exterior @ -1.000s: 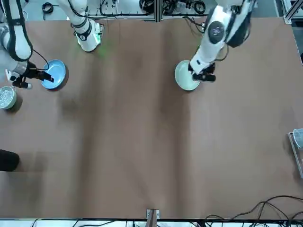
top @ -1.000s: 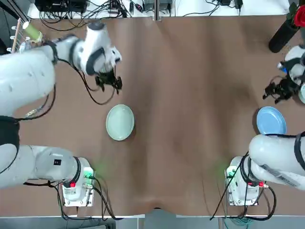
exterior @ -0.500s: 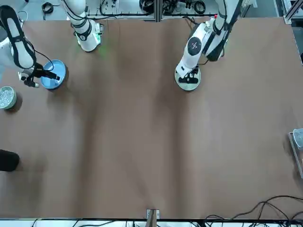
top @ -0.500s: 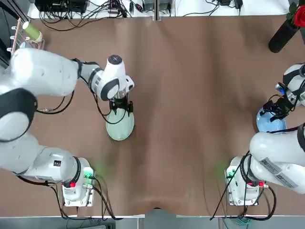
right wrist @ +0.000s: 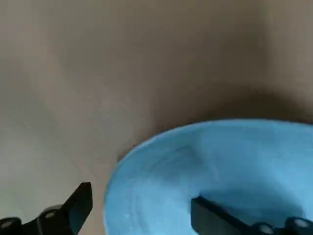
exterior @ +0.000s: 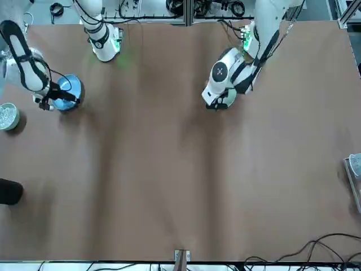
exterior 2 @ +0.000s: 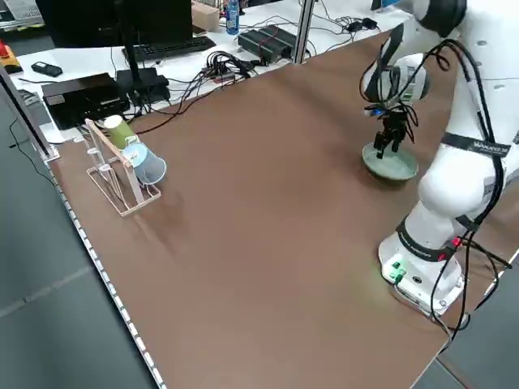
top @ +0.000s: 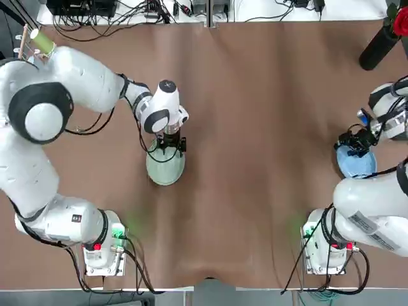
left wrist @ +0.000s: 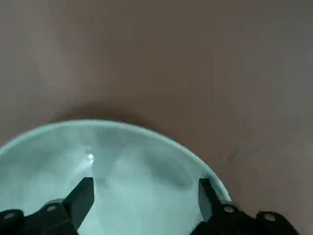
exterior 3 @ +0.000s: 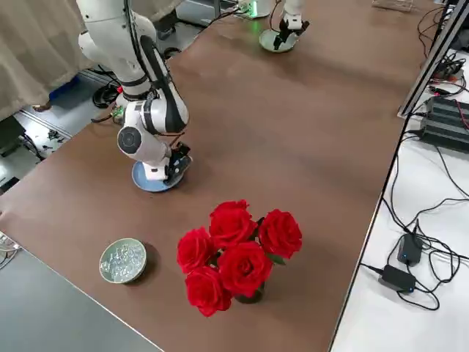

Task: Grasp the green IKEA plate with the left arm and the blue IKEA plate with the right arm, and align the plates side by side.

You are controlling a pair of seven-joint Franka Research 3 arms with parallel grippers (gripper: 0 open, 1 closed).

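the left tool (top: 171, 144) is released, its two fingers spread apart above the green plate (top: 166, 172), near the rim on the side away from the bases. the right tool (top: 357, 141) is also released; its fingers straddle the rim of the blue plate (top: 357, 167), one outside the rim, one over the interior. contact with either plate cannot be determined. the plates are well apart, each before its own arm. the right arm carries a barcode-like label (top: 364, 222); its text is unreadable. the counter (top: 242, 191) is brown and smooth. it also supports a rack (exterior 2: 132, 194) with a light blue cup (exterior 2: 146, 164), a bowl of clear pieces (exterior 3: 123, 262) and red roses (exterior 3: 238, 257). beyond stands a monitor (exterior 2: 81, 28).
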